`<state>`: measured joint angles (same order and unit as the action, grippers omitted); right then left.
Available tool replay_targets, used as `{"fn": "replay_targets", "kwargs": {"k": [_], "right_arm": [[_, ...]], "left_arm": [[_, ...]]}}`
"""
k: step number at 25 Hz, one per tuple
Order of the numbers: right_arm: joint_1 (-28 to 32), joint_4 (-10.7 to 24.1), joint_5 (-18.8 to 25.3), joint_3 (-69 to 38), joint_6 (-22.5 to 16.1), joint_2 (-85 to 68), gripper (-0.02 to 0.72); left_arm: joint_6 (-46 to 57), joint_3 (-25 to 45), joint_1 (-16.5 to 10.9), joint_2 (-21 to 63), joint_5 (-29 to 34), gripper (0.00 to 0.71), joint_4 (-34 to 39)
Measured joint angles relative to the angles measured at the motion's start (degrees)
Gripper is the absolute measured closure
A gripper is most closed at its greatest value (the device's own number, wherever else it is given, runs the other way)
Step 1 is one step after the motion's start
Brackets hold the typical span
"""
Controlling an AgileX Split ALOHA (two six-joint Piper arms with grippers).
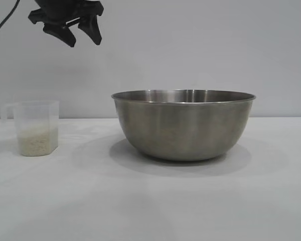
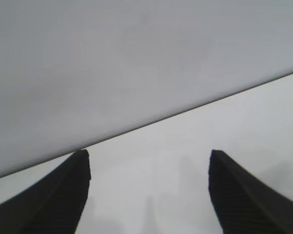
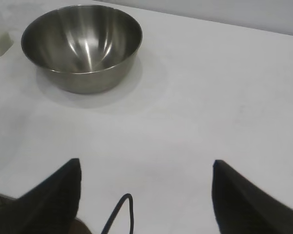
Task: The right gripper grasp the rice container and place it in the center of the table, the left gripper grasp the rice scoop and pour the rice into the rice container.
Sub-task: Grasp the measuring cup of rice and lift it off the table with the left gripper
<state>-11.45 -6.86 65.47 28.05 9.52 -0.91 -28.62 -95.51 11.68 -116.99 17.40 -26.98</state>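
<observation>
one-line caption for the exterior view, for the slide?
Steel rice container empty at table center, rice scoop with rice untouched at left, open left gripper hovering above.

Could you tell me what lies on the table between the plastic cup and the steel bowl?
Nothing: in the exterior view, only bare table separates the plastic cup from the steel bowl.

Plain backdrop and a couple of stray cables on my feeds.

From the outside camera I've got a bare pale grey wall [image 1: 190, 45] filling the whole background, flat and unmarked, with a thin black cable [image 1: 2, 22] cutting across its top left corner. The left wrist feed is mostly that same wall [image 2: 112, 58]; the right wrist feed shows a strip of it [image 3: 263, 14] and a dark looped cable [image 3: 119, 214] close to the lens.
</observation>
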Motion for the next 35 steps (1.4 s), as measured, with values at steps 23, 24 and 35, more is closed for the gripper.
{"fn": "replay_targets", "kwargs": {"k": [23,24,35], "right_arm": [[0.0,0.0,0.0,0.0,-0.2,0.0,0.212],[0.0,0.0,0.0,0.0,-0.2,0.0,0.212],[0.0,-0.1,0.0,0.0,-0.3,0.0,0.212]], "left_arm": [[2.7,42.1,0.0,21.9,-36.6,0.277,4.8],[5.9,44.6,0.0,22.6,-38.1,0.277,6.6],[28.3,67.0,0.0,25.8,-61.8,0.277,24.4]]}}
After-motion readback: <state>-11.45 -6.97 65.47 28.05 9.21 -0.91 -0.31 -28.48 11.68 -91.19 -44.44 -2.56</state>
